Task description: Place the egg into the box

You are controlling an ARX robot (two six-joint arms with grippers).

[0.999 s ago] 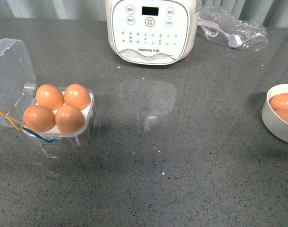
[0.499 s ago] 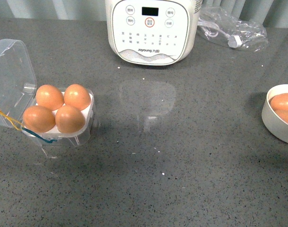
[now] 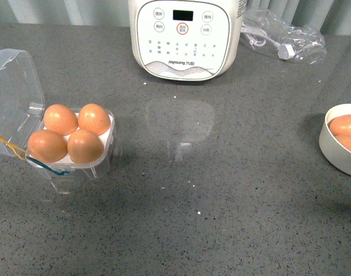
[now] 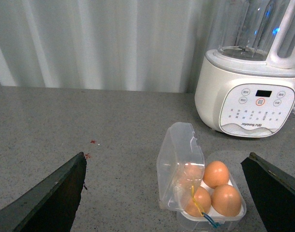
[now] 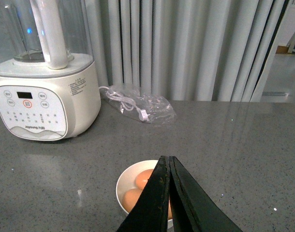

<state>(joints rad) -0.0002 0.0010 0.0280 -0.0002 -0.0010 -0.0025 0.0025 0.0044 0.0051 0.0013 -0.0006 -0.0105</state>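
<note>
orange-brown, the egg [image 3: 85,146] is judged seated in the box [image 3: 100,165], all four cells filled, at the tabletop's [image 3: 221,201] near left. the left fingers [image 4: 51,203], spread wide, are held nearer it; the right fingers [image 5: 162,198] are pressed together above the bowl [image 5: 124,180], at the right.

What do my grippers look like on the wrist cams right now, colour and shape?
Left gripper: two flat, matte fingers, dark greenish-black, wedge-shaped and tapering to blunt tips. Right gripper: the same dark, tapering blades, with a slight sheen along the edges. No cables, markings or arm links are visible, and the front view shows neither arm.
</note>
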